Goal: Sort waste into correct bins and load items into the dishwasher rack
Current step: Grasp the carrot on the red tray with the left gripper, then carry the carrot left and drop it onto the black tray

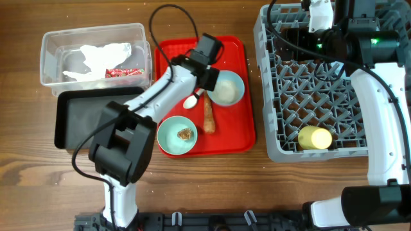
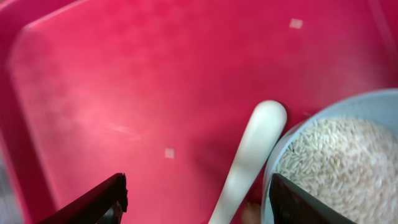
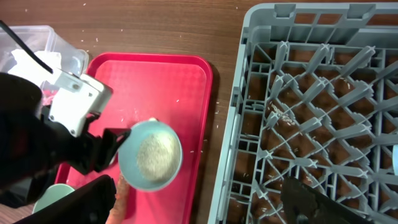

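Observation:
My left gripper is open, low over the red tray. The white spoon lies between its fingers, and its right finger is at the rim of the bowl of rice. From overhead the left gripper sits beside that bowl and the spoon. The carrot-like stick lies on the tray. A second bowl holds a brown scrap. The clear bin holds the napkin and red wrapper. My right gripper is open and empty above the rack's left edge. The yellow cup lies in the rack. The plate is out of view.
The black bin lies below the clear one, left of the red tray. Loose rice grains are scattered on the tray and the rack floor. My right arm reaches over the rack's far side.

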Robot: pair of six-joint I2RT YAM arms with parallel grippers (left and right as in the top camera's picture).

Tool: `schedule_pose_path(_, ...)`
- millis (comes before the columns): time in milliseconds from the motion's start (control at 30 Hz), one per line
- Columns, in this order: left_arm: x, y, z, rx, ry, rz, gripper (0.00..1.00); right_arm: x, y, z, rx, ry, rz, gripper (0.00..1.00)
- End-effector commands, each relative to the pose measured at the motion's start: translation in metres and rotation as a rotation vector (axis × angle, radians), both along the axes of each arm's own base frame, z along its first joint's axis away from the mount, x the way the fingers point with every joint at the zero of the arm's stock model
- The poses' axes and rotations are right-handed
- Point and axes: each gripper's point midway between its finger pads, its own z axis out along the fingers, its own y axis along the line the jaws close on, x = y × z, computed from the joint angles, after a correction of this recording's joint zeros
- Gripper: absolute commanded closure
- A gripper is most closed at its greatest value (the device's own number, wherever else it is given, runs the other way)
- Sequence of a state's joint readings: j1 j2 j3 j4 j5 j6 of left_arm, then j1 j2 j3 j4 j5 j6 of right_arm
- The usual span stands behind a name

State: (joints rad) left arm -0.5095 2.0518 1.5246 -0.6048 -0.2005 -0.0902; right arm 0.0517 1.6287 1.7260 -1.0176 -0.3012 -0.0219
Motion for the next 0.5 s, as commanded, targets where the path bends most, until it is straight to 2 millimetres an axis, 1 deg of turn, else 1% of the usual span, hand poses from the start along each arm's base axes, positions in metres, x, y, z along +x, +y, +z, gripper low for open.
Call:
schedule_pose_path(0, 0.016, 0.041, -0.005, 0.027, 0.0, 0.088, 0.24, 0.001, -0.002, -0.002, 0.001, 0.012, -0.028, 0.12)
schedule_pose_path(33, 0.021, 0.054, -0.005, 0.028, 0.0, 0.118, 0.23, 0.001, -0.002, -0.002, 0.001, 0.014, -0.028, 0.12)
schedule_pose_path(100, 0.026, 0.072, -0.006, 0.029, 0.005, 0.156, 0.22, -0.001, -0.002, -0.003, 0.0, 0.022, -0.027, 0.12)
schedule_pose_path(167, 0.025, 0.083, -0.007, 0.025, 0.02, 0.198, 0.21, -0.002, -0.002, -0.004, 0.002, 0.025, -0.028, 0.12)
schedule_pose_path(233, 0.022, 0.093, -0.001, 0.019, 0.044, 0.248, 0.18, -0.001, -0.001, -0.003, 0.027, 0.035, -0.051, 0.12)
schedule_pose_path(267, 0.022, 0.094, 0.009, 0.019, 0.047, 0.258, 0.14, -0.002, 0.001, -0.003, 0.039, 0.041, -0.058, 0.12)
schedule_pose_path(300, 0.022, 0.092, 0.029, 0.002, 0.047, 0.263, 0.08, -0.004, 0.011, -0.003, 0.046, 0.046, -0.045, 0.12)
schedule_pose_path(333, 0.022, 0.088, 0.055, -0.031, 0.036, 0.254, 0.02, -0.006, 0.023, -0.003, 0.051, 0.05, -0.025, 0.12)
schedule_pose_path(400, 0.017, 0.084, 0.098, -0.104, 0.015, 0.267, 0.0, -0.013, 0.047, -0.004, 0.047, 0.06, 0.007, 0.13)
schedule_pose_path(433, 0.011, 0.082, 0.114, -0.138, 0.013, 0.261, 0.0, -0.016, 0.058, -0.006, 0.024, 0.062, 0.013, 0.13)
schedule_pose_path(467, 0.005, 0.081, 0.123, -0.17, 0.02, 0.259, 0.0, -0.019, 0.064, -0.008, 0.003, 0.066, 0.003, 0.13)
